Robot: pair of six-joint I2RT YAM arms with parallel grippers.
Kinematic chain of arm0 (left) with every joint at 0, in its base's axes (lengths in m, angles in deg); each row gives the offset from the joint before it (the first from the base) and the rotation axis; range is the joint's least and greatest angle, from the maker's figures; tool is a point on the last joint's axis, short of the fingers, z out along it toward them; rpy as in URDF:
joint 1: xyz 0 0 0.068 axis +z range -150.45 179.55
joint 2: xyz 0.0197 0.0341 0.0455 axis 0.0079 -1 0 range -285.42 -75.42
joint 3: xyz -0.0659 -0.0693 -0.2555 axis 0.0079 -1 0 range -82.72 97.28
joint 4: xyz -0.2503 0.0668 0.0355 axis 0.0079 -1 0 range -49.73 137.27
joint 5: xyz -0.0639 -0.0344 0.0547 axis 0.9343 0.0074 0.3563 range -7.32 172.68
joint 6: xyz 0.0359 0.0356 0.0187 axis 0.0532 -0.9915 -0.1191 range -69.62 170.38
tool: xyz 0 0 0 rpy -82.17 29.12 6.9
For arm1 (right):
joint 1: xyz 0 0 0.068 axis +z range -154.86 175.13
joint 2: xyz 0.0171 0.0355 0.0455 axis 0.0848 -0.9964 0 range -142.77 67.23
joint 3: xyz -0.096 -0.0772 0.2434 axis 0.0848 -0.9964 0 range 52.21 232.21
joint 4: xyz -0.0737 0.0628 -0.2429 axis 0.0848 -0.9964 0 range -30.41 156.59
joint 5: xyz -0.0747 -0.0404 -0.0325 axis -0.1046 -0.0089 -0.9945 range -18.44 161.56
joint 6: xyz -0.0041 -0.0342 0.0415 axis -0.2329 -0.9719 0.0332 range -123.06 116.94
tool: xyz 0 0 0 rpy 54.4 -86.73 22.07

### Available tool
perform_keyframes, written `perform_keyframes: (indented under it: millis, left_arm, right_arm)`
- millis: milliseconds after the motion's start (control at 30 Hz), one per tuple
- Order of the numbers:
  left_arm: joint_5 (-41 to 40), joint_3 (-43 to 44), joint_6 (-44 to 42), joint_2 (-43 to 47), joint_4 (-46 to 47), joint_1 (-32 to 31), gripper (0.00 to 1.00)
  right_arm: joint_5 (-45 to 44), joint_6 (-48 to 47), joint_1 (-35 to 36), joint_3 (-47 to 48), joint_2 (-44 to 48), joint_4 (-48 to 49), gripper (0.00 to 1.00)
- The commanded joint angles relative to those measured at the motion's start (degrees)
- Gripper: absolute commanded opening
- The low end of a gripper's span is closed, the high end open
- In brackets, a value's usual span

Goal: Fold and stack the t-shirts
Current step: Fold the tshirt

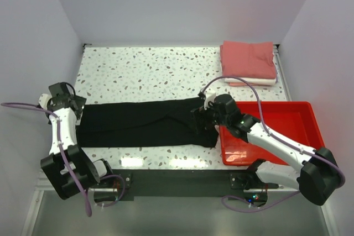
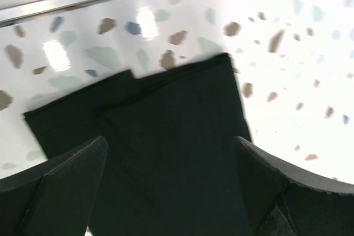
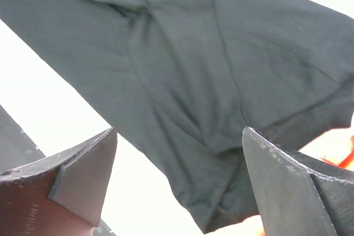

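The plain black cotton short-sleeved t-shirt (image 1: pixel 144 122) lies flat on the speckled white terrazzo table (image 1: pixel 149 70), folded lengthwise into a long band across its near half, with its right end touching the red plastic tray (image 1: pixel 287 120). The left gripper (image 2: pixel 170 153) hangs over its left end and the right gripper (image 3: pixel 180 136) over its right end, both with jaws spread wide and holding nothing. Judging by this, the crosswise folds and the stacking remain. At the far right corner a folded salmon-pink t-shirt (image 1: pixel 248 59) rests on a folded white t-shirt (image 1: pixel 254 82). No brand, label or writing is readable.
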Motion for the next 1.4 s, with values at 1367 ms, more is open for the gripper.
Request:
perform_keyframes:
  millis: [1367]
  left_arm:
    - [10.96,-5.55,-9.34,-17.08,15.04,-12.98,1.0]
  right_arm:
    - [27.19,0.16,2.72,21.5,-34.61,-0.3,0.99]
